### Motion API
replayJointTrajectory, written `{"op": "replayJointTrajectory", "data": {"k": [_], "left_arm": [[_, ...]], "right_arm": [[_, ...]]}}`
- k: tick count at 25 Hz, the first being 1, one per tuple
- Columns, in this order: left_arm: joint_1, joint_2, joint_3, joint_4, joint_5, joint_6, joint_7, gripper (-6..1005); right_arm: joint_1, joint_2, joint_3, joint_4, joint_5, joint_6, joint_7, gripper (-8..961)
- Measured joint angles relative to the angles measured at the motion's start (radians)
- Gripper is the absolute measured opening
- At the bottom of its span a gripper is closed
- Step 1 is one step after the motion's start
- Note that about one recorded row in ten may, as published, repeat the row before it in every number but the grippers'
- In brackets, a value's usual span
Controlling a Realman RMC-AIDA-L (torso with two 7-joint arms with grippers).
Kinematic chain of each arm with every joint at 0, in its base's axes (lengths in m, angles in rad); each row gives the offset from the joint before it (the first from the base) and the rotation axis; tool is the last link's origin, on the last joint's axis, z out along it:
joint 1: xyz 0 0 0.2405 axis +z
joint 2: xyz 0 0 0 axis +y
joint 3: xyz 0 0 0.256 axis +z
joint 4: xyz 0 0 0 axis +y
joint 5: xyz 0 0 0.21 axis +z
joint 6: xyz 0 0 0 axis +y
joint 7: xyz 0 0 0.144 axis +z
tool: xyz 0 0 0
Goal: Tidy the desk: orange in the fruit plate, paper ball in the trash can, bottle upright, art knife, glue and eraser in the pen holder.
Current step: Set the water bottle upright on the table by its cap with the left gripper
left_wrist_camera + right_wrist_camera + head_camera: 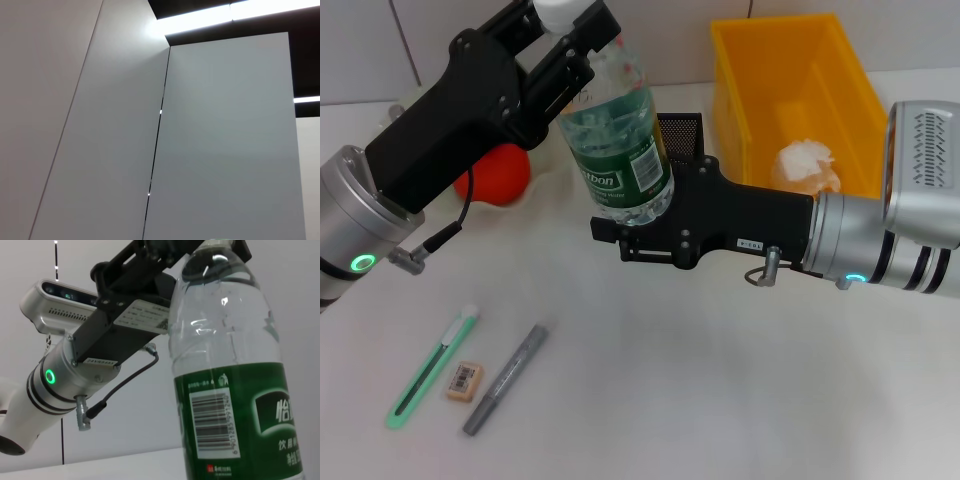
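1. Bottle [617,140] upright, off the table [720,380], centre frame, 1 o'clock of the eraser [463,381].
2. Left hand [570,35] clamps its neck by the cap.
3. Right hand [645,215] is open near its base.
4. Orange [495,172] at bottle's 9 o'clock; paper ball [807,165] in yellow bin [790,95] at 3 o'clock.

Left hand [570,40] reaches in high from the counter's left edge, clamped tight; right hand [640,225] stretches in from the right edge, lower, open.
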Motion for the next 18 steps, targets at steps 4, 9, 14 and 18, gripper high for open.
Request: {"op": "replayJointTrajectory", "data": {"k": [4, 9, 14, 18], "left_arm": [[-0.002, 0.0, 0.0, 0.001, 0.0, 0.0, 0.0, 431], [0.001, 0.0, 0.001, 0.005, 0.0, 0.001, 0.001, 430], [0.004, 0.0, 0.001, 0.012, -0.001, 0.002, 0.0, 431], [0.006, 0.0, 0.001, 0.021, -0.002, 0.003, -0.001, 431]], "right_arm": [[-0.001, 0.0, -0.009, 0.0, 0.0, 0.004, 0.0, 770], [-0.002, 0.0, -0.012, 0.001, 0.0, 0.005, 0.0, 770], [-0.003, 0.0, -0.012, 0.008, 0.0, 0.006, 0.0, 770], [-0.003, 0.0, -0.012, 0.014, 0.0, 0.006, 0.0, 770]]}}
